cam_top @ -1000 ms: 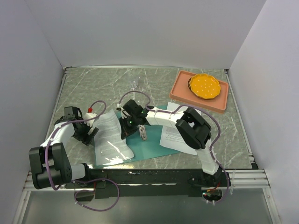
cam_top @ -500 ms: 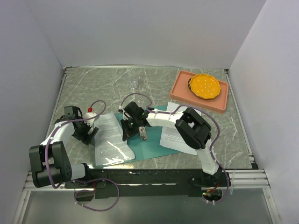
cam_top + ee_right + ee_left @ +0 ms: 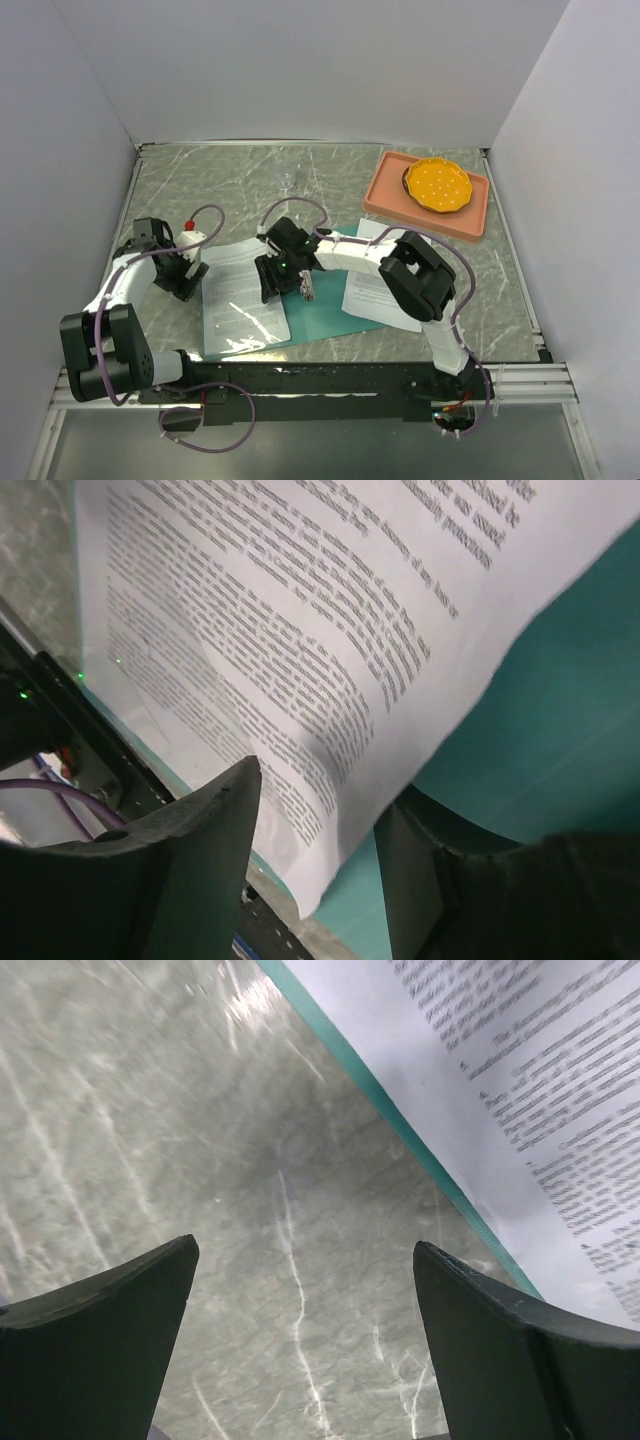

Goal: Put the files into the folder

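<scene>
Though dense with text, the white sheet (image 3: 238,290) overlaps the teal folder (image 3: 318,316).

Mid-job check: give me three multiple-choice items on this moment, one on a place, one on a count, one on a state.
1. Where is the left gripper?
A. above the salmon tray
B. above bare table beside the folder's edge
C. above the orange dish

2. How many printed sheets show in the top view?
A. one
B. four
C. two

3. How do the left fingers stand?
A. apart, nothing between them
B. shut on a sheet
C. shut on the folder

Answers:
1 B: the left wrist view shows marble beneath and the teal edge alongside.
2 C: one lies on the folder's left half, another at its right side.
3 A: the gap is wide, with only table in it.
</scene>
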